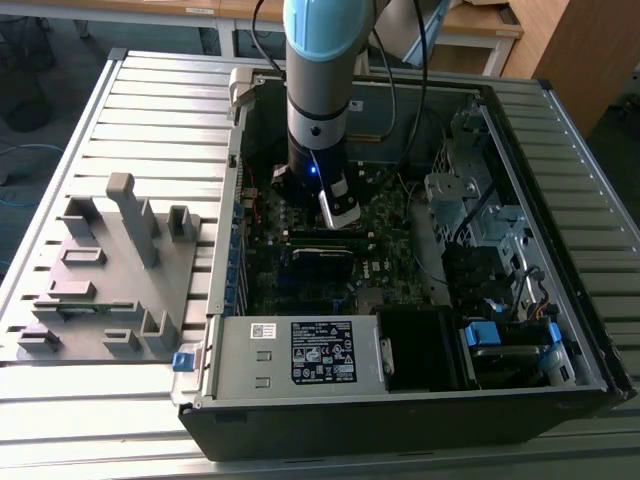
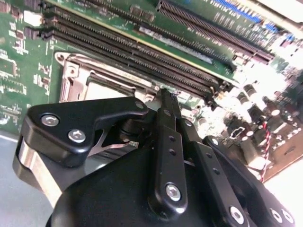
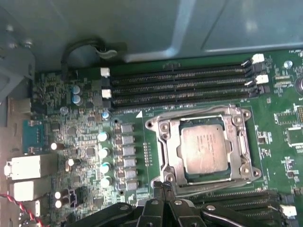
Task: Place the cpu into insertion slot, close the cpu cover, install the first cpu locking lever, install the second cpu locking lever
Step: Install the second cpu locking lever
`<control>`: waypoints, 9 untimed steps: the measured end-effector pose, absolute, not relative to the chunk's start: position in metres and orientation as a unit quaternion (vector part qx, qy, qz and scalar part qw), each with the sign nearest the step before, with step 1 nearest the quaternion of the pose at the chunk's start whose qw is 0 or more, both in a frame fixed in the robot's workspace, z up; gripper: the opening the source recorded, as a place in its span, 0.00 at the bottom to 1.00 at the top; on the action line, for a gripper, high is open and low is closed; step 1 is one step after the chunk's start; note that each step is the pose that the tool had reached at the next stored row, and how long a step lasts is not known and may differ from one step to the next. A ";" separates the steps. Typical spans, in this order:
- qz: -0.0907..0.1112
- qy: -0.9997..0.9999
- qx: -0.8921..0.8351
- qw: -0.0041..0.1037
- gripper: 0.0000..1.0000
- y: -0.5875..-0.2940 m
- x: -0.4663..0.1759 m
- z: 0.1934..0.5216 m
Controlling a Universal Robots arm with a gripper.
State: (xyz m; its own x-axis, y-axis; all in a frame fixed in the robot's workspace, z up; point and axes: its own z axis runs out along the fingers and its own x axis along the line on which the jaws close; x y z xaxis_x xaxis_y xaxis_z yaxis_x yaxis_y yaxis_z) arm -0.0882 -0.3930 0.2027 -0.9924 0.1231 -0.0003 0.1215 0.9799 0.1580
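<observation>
**Gripper poised at the socket edge with the cpu seated and the cover down**

Exterior view: the arm reaches down into an open computer case point(image 1: 560, 110) lying on a slatted metal table point(image 1: 120, 90). A grey fixture plate point(image 1: 110, 270) with upright blocks rests on the table at the exterior view's left of the case. The gripper point(image 1: 335, 215) hangs low over the green motherboard point(image 1: 390, 215), well inside the case.

First wrist view: the cpu point(image 3: 204, 147), dull silver-grey, lies flat inside the insertion slot point(image 3: 173, 156). The cpu cover point(image 3: 166, 130), a silvery frame, lies closed around the chip so that the metal top shows through its cut-out. Long black memory slots point(image 3: 180, 85) run beside the socket on one side; a further set of memory slots lies on the opposite side, near the gripper. The black gripper point(image 3: 163, 188) sits just beside the socket edge nearest the camera.

Second wrist view: the gripper's two fingers point(image 2: 166, 111) are pressed together, with no gap visible between them and nothing held. Their tips stand at the rim of the cpu cover point(image 2: 111, 75); contact cannot be determined
</observation>
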 end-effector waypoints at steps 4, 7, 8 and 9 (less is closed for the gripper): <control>0.090 0.994 0.062 0.004 0.10 -0.394 -0.088 0.202; 0.093 0.994 0.062 0.004 0.10 -0.396 -0.088 0.202; 0.094 0.994 0.062 0.004 0.10 -0.396 -0.088 0.202; 0.095 0.994 0.062 0.004 0.10 -0.396 -0.088 0.202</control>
